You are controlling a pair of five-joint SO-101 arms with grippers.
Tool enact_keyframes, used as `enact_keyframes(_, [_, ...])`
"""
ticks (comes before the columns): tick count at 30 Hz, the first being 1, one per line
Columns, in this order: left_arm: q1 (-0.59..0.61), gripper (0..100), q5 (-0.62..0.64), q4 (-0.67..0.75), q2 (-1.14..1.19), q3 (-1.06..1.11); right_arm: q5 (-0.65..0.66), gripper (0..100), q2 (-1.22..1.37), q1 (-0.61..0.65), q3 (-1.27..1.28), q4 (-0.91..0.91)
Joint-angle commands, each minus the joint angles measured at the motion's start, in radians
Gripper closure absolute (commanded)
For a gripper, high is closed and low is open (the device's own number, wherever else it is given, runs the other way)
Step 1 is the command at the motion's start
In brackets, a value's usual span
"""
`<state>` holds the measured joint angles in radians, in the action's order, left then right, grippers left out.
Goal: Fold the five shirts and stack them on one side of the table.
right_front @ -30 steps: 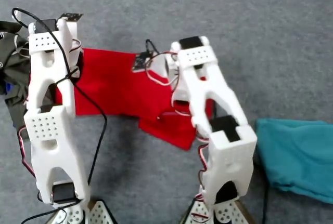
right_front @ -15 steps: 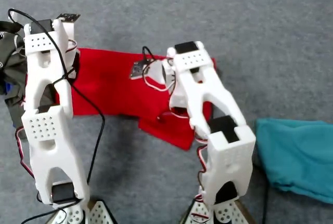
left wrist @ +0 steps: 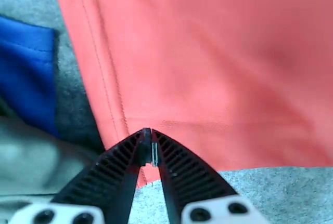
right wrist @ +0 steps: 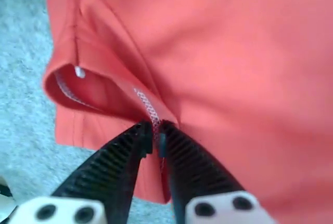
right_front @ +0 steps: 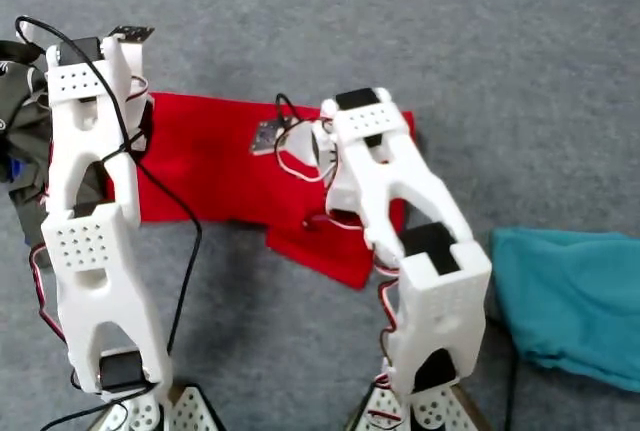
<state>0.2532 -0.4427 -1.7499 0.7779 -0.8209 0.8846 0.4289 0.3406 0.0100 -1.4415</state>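
A red shirt (right_front: 220, 166) lies spread on the grey table (right_front: 500, 81) between the two arms. My left gripper (left wrist: 150, 151) is shut on the red shirt's (left wrist: 208, 68) hemmed edge near a corner, at the shirt's left end in the high view. My right gripper (right wrist: 155, 136) is shut on a raised fold of the red shirt (right wrist: 234, 68) at the sleeve opening, near the shirt's right part. Both wrists hang low over the cloth.
A teal shirt (right_front: 570, 296) lies crumpled at the table's right edge. A pile of dark grey and blue clothes (right_front: 25, 171) sits at the left edge, right beside the left gripper, as blue cloth (left wrist: 26, 73) and grey cloth (left wrist: 31, 167).
The right gripper closed on the red shirt. A strip of red cloth now shows to the right of the right arm's wrist.
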Motion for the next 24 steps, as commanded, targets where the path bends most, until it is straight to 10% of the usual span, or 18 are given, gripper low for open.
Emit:
enact_keyframes(1, [0.006,98,-0.006,-0.008,-0.073,-0.008,-0.014,98.8,-0.068,0.012,-0.002,-0.006])
enact_keyframes(7, [0.003,98,-0.006,-0.008,-0.073,-0.008,-0.014,98.3,-0.105,0.008,-0.007,-0.020])
enact_keyframes(14, [0.002,98,-0.006,-0.008,-0.071,-0.008,-0.021,74.0,-0.104,0.012,0.001,0.015])
enact_keyframes(24, [0.006,98,-0.005,0.014,-0.071,0.000,-0.031,82.3,0.002,0.013,0.002,0.057])
